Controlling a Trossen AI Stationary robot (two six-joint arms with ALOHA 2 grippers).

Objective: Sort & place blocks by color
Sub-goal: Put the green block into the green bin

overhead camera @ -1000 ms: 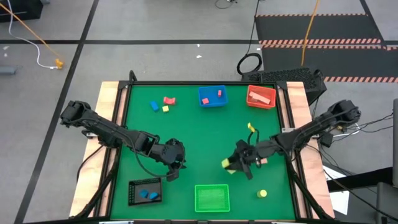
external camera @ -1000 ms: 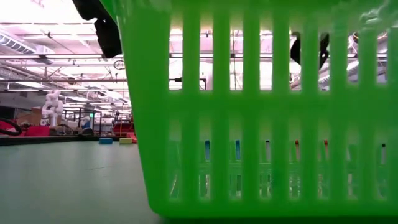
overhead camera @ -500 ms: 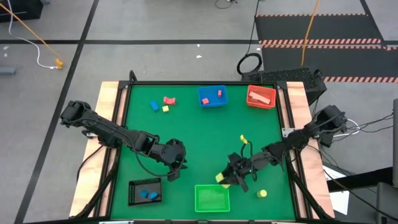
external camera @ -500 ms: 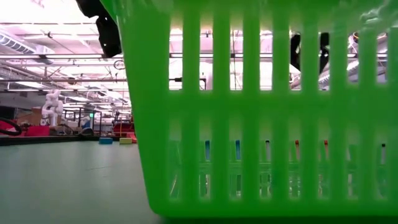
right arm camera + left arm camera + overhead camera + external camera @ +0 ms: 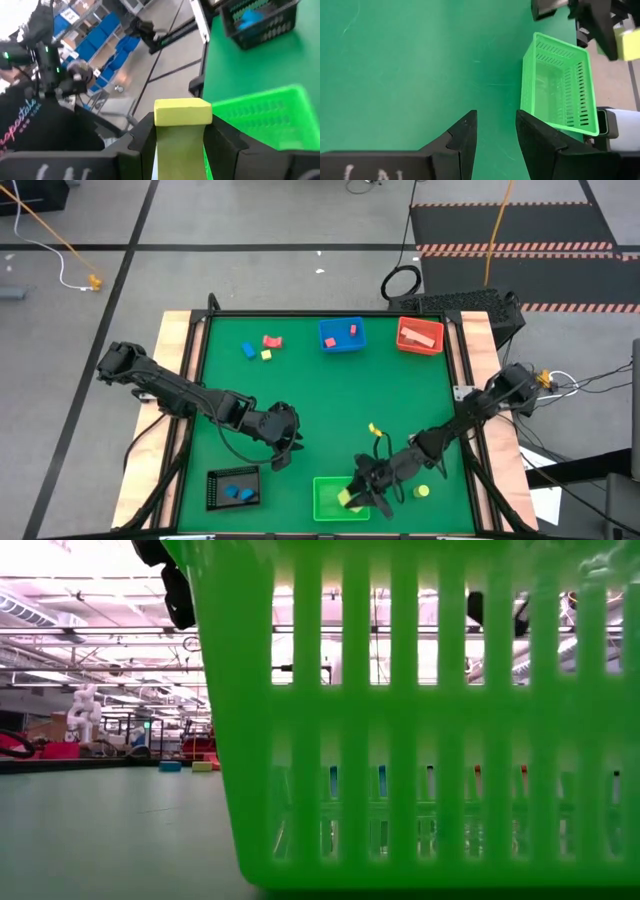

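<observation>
Right gripper (image 5: 352, 498): it hangs over the green tray (image 5: 330, 505) at the near edge of the table, clenched on a yellow block (image 5: 346, 497); in the right wrist view the block (image 5: 182, 111) sits between the two dark fingers (image 5: 142, 142), with the tray's green mesh (image 5: 260, 117) below it.
Left gripper (image 5: 282, 457): it waits above the bare green mat, to the left of the green tray and just beyond the black tray (image 5: 232, 487); its fingers (image 5: 465, 140) stand a little apart with nothing between them (only the mat shows in the gap).
Green tray: in the left wrist view its floor (image 5: 555, 95) looks empty; in the low view its slotted wall (image 5: 400, 720) fills most of the picture.
Black tray: two blue blocks (image 5: 238, 492) lie inside it.
Blue tray (image 5: 342, 336): at the far edge, with two small red blocks (image 5: 353, 330) in it.
Red tray (image 5: 420, 336): to the right of the blue one, with a pink-red bar (image 5: 421, 335) inside.
Loose blocks, far left of the table: a red one (image 5: 271, 340), a blue one (image 5: 248, 349) and a small yellow one (image 5: 267, 355), near each other.
Loose block, near right: a yellow cylinder (image 5: 422, 491) just beside the right arm.
Person: a dark sleeve (image 5: 35, 125) shows beyond the table in the right wrist view.
</observation>
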